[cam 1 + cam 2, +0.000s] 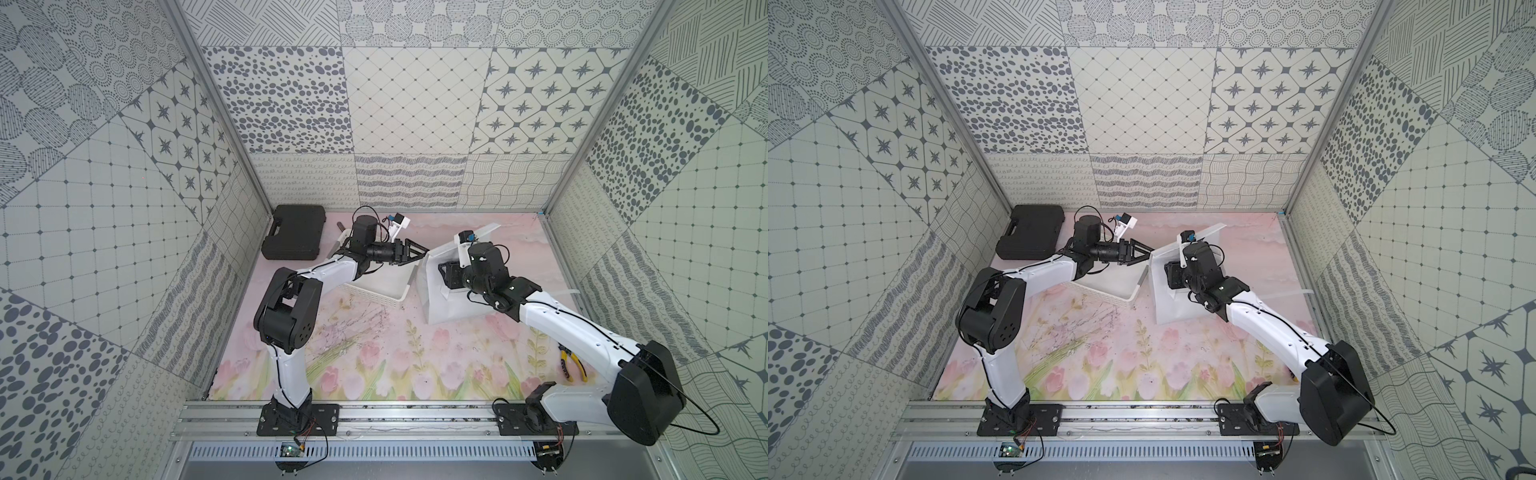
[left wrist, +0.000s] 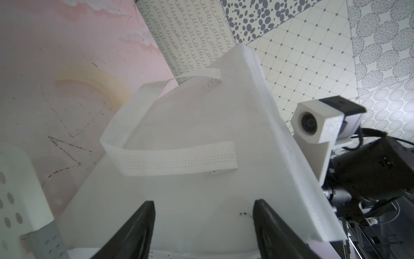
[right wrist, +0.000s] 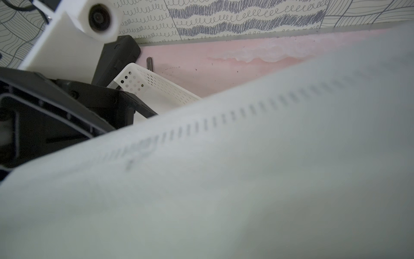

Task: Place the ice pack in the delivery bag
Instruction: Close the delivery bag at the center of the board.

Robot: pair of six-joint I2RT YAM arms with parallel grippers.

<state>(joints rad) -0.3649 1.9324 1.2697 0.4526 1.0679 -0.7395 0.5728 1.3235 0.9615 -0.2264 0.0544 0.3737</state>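
Facing L pincer [image 2: 203, 201], delivery bag [image 2: 190, 125] sits just ahead.

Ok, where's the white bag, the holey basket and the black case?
Delivery bag [image 1: 440, 305]: in a top view, on its side wall.
Basket [image 1: 370, 298]: in a top view, on its near wall.
Black case [image 1: 295, 232]: in a top view, middle of its lid.

Both top views are bright and evenly lit, shadows soft, walls [image 1: 104, 232] bowing toward the edges (wide lens). In the right wrist view the bag [image 3: 246, 179] looms close and blurred; the left wrist view is sharper, slightly hazy.
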